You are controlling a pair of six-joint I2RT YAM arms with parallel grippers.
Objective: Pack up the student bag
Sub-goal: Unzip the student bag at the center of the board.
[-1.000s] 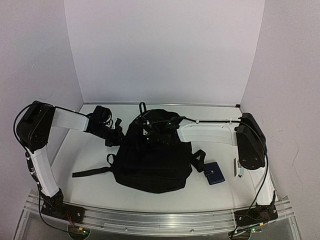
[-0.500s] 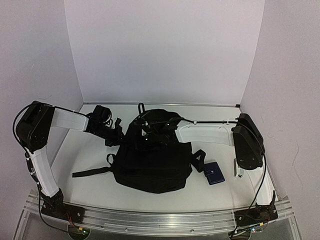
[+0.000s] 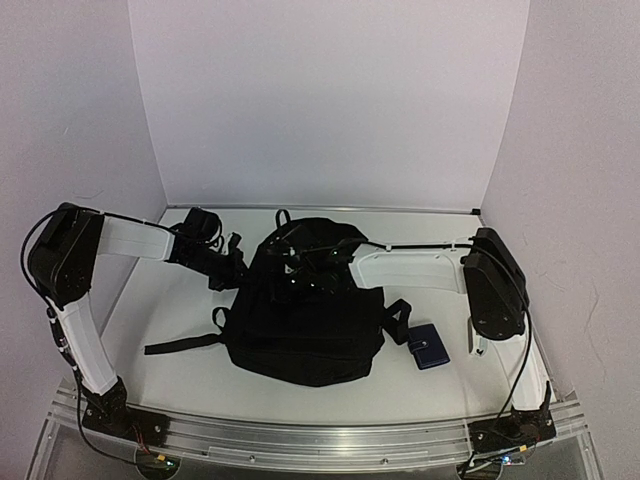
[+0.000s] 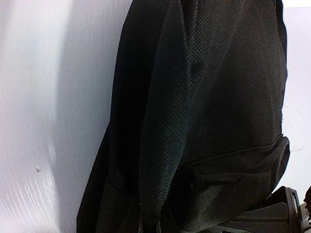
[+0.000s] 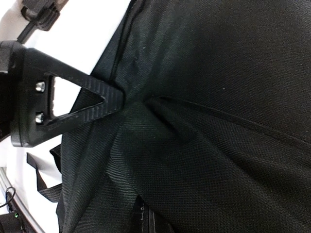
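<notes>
The student bag, a large black fabric backpack, lies in the middle of the white table. At the bag's upper left edge my left gripper is shut on a fold of its fabric, which runs down into the jaws at the bottom of the left wrist view. Over the top of the bag my right gripper has its jaws closed together, pinching a pucker of the bag's cloth. The right wrist view also shows the left gripper's black triangular finger against the bag.
A small dark-blue wallet lies on the table just right of the bag. One loose shoulder strap trails out to the left. White walls enclose the table on three sides, and a metal rail runs along the near edge.
My right gripper has slid a little leftward over the bag's top and closed its jaws on the cloth. The left gripper keeps its hold and has barely moved.
</notes>
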